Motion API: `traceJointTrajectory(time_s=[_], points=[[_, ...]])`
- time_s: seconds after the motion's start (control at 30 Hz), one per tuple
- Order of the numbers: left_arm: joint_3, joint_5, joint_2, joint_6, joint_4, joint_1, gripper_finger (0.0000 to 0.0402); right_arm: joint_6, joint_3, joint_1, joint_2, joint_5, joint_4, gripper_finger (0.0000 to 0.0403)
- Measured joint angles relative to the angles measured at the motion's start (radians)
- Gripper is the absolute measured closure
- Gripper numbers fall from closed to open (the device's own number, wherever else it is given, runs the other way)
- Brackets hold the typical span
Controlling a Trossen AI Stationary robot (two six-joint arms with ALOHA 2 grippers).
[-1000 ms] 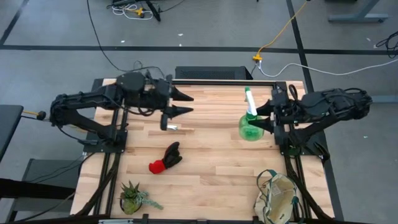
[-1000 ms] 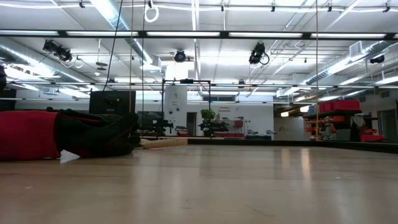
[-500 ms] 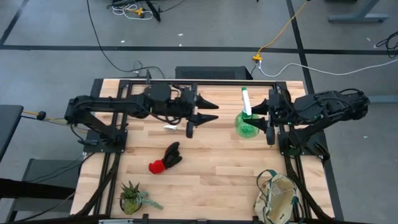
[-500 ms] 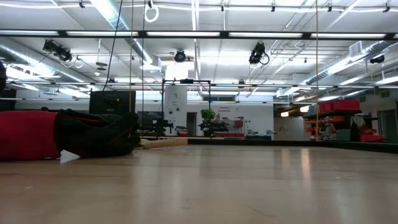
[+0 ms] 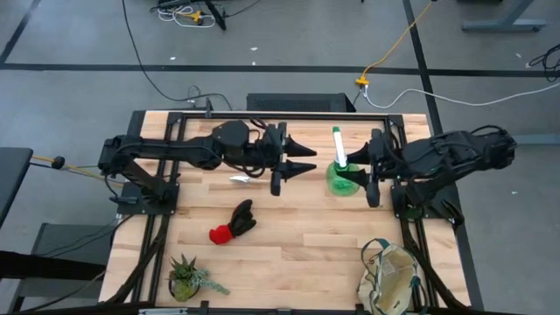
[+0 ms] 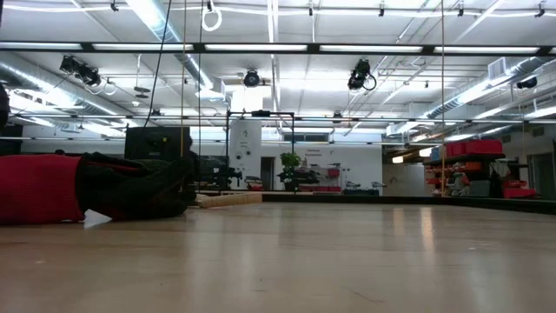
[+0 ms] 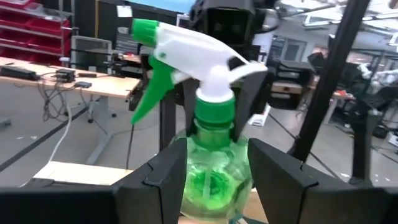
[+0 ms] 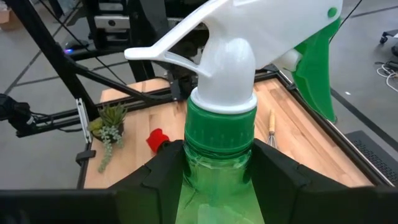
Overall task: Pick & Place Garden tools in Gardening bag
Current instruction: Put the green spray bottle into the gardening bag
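Note:
A bright green spray bottle (image 5: 343, 178) with a white trigger head (image 5: 337, 143) is held upright in the air over the table's far middle-right, nozzle toward the far edge. My right gripper (image 5: 357, 173) is shut on it. My left gripper (image 5: 308, 159) is open, level, just left of the bottle; its fingertips (image 7: 171, 177) frame the bottle (image 7: 214, 177), and the high view shows a small gap. The red-and-black gloves (image 5: 233, 222) lie mid-table. The beige bag (image 5: 390, 278) lies at the near right corner. A small wooden-handled tool (image 5: 241, 179) lies under the left arm. My right gripper pinches the bottle between its two fingers (image 8: 165, 171) at the green shoulder just below the collar (image 8: 217, 165). The fingers come level from the table's right side. The bottle stands upright in the hold; it is lifted clear of the table.
A small spiky potted plant (image 5: 186, 276) stands at the near left corner. The low view shows the gloves (image 6: 87, 187) at left and a wooden handle (image 6: 228, 200) behind them. The right wrist view shows a wooden-handled tool (image 8: 272, 126) on the boards.
My left gripper has gone toward the table's right edge, staying open, and now stands just left of the bottle. My right gripper has carried the bottle a little toward the table's left, still upright.

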Motion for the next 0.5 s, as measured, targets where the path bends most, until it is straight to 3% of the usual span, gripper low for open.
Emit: traceJointTrajectory(time_s=[0.2,0.5], points=[[0.000,-0.020,0.000,-0.009,0.010,0.001,0.0214,-0.018,0.000,0.000,0.025,0.021,0.000,0.0234],[0.002,-0.041,0.019,-0.050,0.023,0.000,0.0139,-0.019,0.000,0.000,0.061,0.091,0.000,0.0234]])
